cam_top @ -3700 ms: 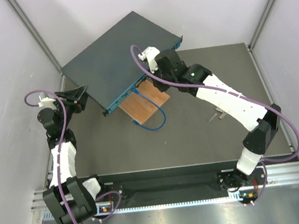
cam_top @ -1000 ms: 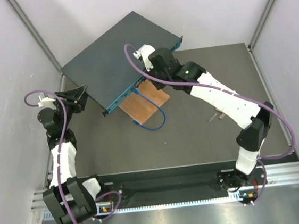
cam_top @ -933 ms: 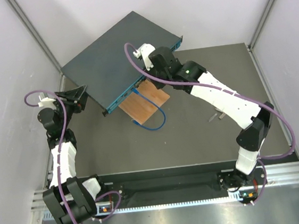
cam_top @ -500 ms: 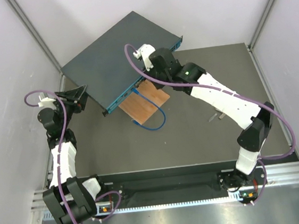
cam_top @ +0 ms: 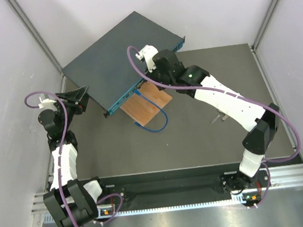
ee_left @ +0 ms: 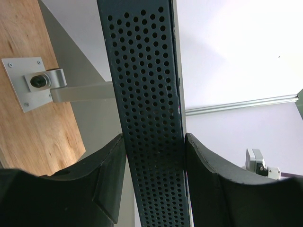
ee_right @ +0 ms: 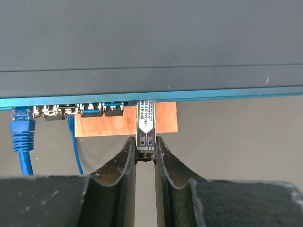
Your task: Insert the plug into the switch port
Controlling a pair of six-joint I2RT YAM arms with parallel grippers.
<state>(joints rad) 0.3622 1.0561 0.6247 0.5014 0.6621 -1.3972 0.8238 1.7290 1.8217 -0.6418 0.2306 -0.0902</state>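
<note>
**Ana:** How many big things are there?

**Ben:** One dark blue switch [cam_top: 118, 57], in the upper middle of the top view. Two arms reach to it.

**Ana:** And smaller?

**Ben:** One wooden board [cam_top: 148, 105] just below its teal edge, and one blue cable [cam_top: 155, 125].

**Ana:** What are the hands doing?

**Ben:** The left gripper [ee_left: 154, 142] squeezes the switch's end, the one full of holes. The right gripper [ee_right: 144, 142] pinches one silver plug [ee_right: 146, 120]. The plug's tip is right at the teal edge.
</note>
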